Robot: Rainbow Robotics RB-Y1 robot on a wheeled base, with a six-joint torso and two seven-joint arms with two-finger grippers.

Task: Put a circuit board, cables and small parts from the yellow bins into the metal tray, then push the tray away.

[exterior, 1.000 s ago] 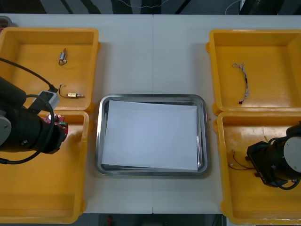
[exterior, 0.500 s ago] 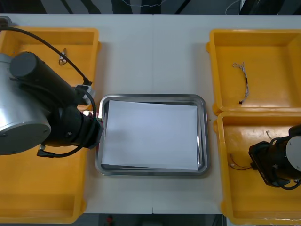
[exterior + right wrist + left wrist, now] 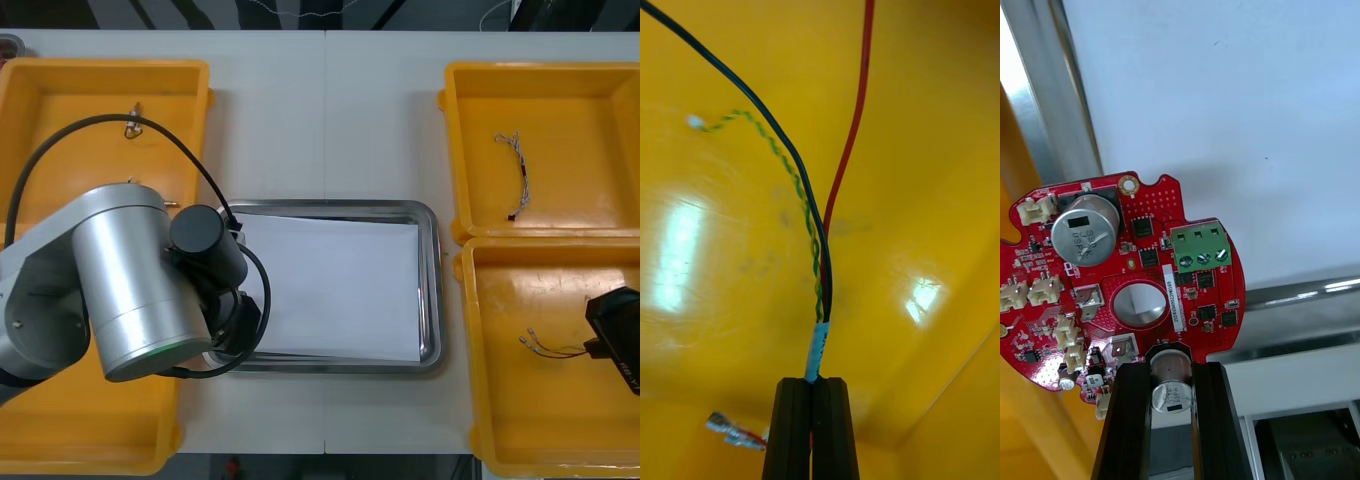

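Red circuit board (image 3: pixel 1127 277) is held by a silver capacitor near its edge in your left pincer (image 3: pixel 1171 375), with both fingers closed on it. The board hangs over the near left part of the metal tray (image 3: pixel 432 290), above the white sheet inside and the shiny rim. It does not touch the tray. Your right pincer (image 3: pixel 812 394) is in the near right yellow bin (image 3: pixel 500 440). Its fingers are pressed almost together on a thin cable (image 3: pixel 817 349) of black and red wires, at the white label.
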